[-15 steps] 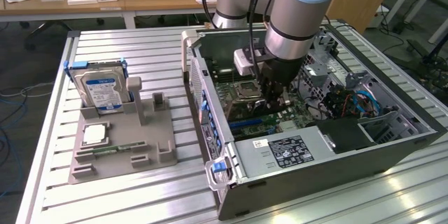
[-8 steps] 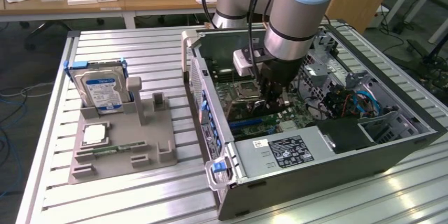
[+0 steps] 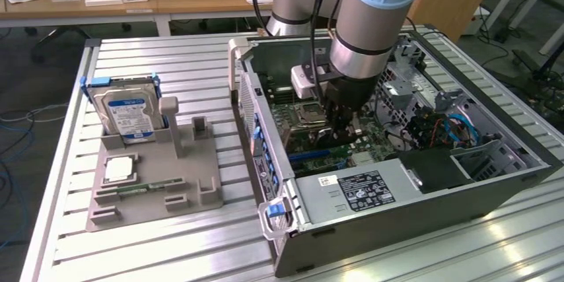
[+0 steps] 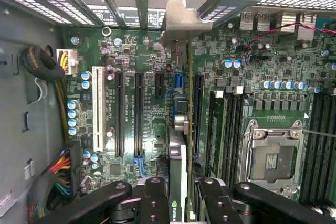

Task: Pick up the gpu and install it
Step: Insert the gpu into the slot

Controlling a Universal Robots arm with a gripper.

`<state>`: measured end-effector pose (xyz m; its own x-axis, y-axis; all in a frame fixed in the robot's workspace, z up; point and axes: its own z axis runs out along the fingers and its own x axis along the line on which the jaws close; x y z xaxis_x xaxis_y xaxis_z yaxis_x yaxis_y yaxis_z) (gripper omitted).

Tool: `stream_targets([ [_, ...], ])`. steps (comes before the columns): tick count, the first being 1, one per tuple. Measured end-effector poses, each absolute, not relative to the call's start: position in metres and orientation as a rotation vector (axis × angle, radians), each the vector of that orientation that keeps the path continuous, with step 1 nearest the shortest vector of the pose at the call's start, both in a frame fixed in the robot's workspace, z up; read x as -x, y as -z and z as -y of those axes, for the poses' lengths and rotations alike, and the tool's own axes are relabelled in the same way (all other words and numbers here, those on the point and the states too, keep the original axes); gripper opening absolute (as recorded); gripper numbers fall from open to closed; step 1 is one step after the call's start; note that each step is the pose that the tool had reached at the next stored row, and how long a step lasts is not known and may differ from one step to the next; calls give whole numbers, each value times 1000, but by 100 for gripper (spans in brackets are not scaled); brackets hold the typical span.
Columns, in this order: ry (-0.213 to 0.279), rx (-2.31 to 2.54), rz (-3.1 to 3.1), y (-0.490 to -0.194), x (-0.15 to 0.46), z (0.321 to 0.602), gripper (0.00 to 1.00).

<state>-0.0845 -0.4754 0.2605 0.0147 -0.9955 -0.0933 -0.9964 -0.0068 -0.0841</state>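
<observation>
The tool (image 4: 178, 195) is clenched on the top edge of the gpu (image 4: 177, 166), one finger on each face, inside the open case (image 3: 493, 183).

**Layout, exterior view, left to right**
- Holder (image 3: 154, 189) on the counter (image 3: 176, 57), with a hard drive (image 3: 123, 113) standing in it.
- Case, with the arm reaching down into it.

**Step in hand: seating the gpu (judged)**
- Align the contact edge with one black slot (image 4: 119, 114), not the white slot (image 4: 97, 106).
- Press straight down toward the motherboard (image 4: 152, 124), without rocking.
- Guide the bracket (image 4: 184, 19) into a rear opening.
- Whether the card is already seated cannot be told.

**Orientation**
- The gpu stands on edge, square to the motherboard.
- Its long axis runs parallel to the slots.
- The bracket end points at the case rear, and the other end lies under the tool.
- The CPU socket (image 4: 273, 156) lies beside it, apart.
</observation>
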Motion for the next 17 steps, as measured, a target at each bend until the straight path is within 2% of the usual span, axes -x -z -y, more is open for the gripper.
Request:
stream_targets([
  [8, 12, 2146, -2140, -258, 86, 473, 27],
  [17, 12, 2146, -2140, -257, 88, 471, 27],
])
